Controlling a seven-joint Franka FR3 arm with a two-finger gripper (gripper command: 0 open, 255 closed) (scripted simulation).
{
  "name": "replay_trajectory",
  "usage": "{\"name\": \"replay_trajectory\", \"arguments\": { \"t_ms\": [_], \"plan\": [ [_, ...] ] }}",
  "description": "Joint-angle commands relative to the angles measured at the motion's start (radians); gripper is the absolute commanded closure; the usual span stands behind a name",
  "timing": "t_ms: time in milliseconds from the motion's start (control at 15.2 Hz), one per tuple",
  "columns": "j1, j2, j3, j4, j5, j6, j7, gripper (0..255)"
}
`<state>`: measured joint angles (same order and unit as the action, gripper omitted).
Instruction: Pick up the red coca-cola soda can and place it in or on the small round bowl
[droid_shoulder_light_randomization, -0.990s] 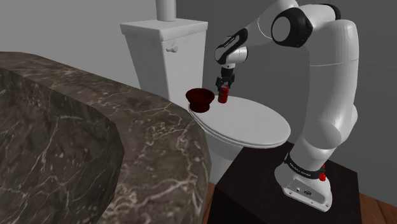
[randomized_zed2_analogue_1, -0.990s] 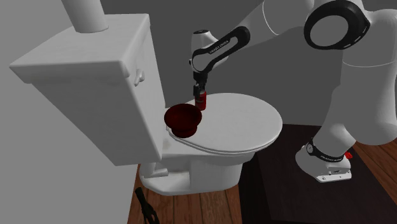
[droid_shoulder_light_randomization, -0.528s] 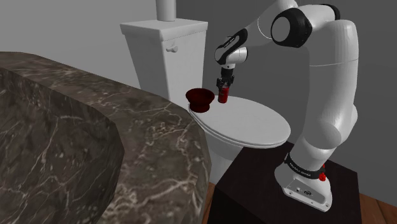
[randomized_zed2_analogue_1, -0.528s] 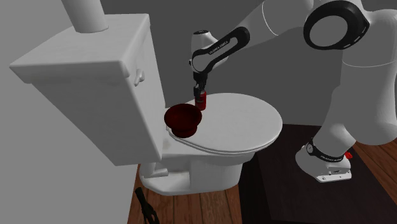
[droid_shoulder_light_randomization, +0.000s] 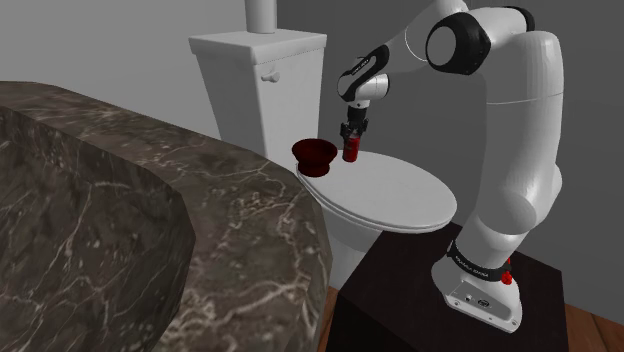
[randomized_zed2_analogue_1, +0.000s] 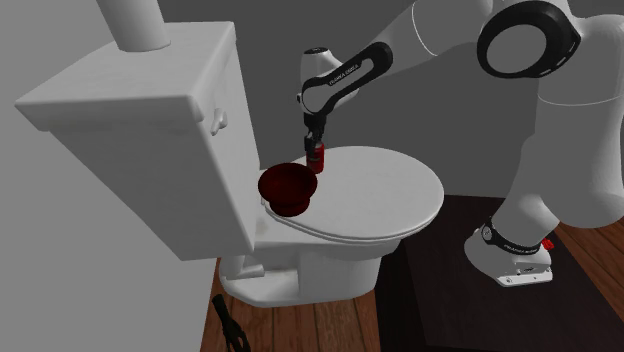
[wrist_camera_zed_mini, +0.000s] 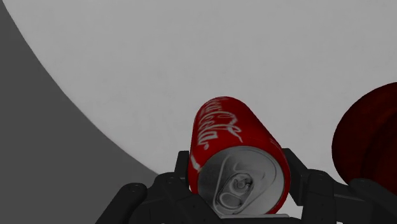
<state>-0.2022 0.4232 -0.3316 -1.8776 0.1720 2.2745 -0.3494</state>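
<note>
A dark marble counter (droid_shoulder_light_randomization: 120, 230) takes up the shoulder view's left, and beyond it stands a white toilet with its tank (droid_shoulder_light_randomization: 262, 80) at the far side and its closed lid (droid_shoulder_light_randomization: 400, 190) serving as our work surface. The white arm (droid_shoulder_light_randomization: 520, 130) reaches over from the right and bends down toward the far end of that lid.

The small round bowl (droid_shoulder_light_randomization: 314, 153), dark red, sits on the lid near the tank, close to the lid's left edge in the shoulder view. The red Coca-Cola can (droid_shoulder_light_randomization: 351, 151) is upright just to the bowl's right, near it but apart. The gripper (droid_shoulder_light_randomization: 352, 135) comes down on it from above, and in the wrist view the two black fingers press against opposite sides of the can just under its silver top — closed to the can's width, with the can clasped between them. We cannot tell whether the can's base has cleared the lid.

We judge the step in hand to be the lift and carry. To do it well, we should raise the can straight up until its base is plainly higher than the bowl's rim, and only then travel left. A low sideways move could clip the rim and push the bowl toward the lid's edge. We should centre the can over the bowl, lower it until it rests, and open the fingers only then — the bowl is small, so an off-centre release may tip the can.
</note>
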Motion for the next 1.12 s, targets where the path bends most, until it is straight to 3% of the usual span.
{"name": "replay_trajectory", "arguments": {
  "t_ms": [0,1056],
  "plan": [
    [0.000,0.000,0.000,0.000,0.000,0.000,0.000,255],
    [0.016,-0.108,-0.023,0.074,-0.051,-0.176,0.032,255]
  ]
}}
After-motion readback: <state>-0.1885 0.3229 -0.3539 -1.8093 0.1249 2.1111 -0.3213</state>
